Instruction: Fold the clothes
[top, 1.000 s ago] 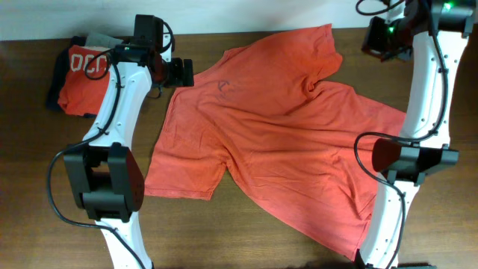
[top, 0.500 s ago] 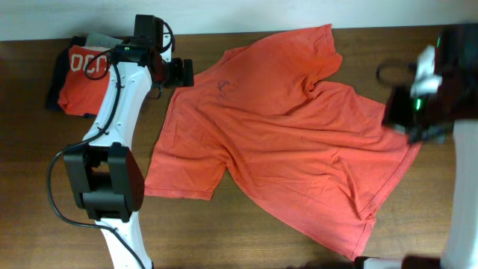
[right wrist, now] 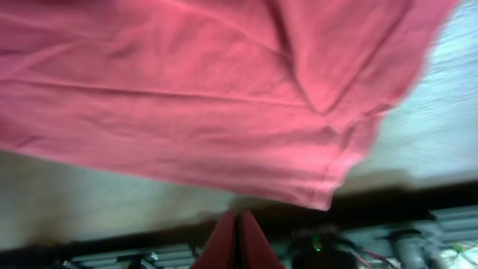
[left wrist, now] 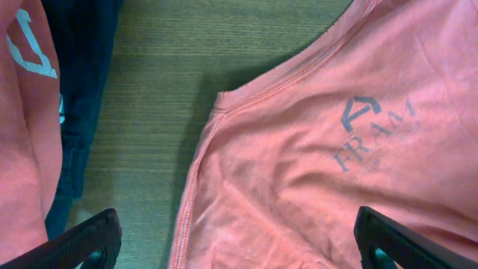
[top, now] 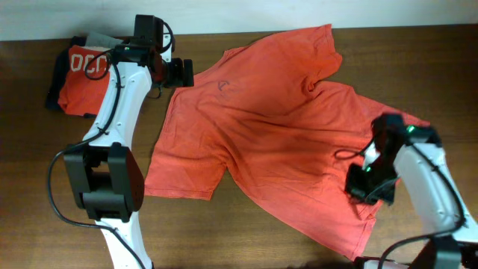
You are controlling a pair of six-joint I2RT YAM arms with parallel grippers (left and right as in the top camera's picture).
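Black-fingered left gripper (left wrist: pixel 239 245), jaws spread wide and holding nothing, hovers over a stitched edge of the coral-red T-shirt (top: pixel 276 134), near its dark chest logo (left wrist: pixel 371 131). Right gripper (top: pixel 364 185), jaws pressed together, sits over the shirt's lower right part; whether cloth is pinched cannot be told from the blurred wrist view. Shirt lies spread and creased across the middle of the wooden table (top: pixel 224 239). Folded pile of garments (top: pixel 78 71), orange over dark blue, rests at the far left corner
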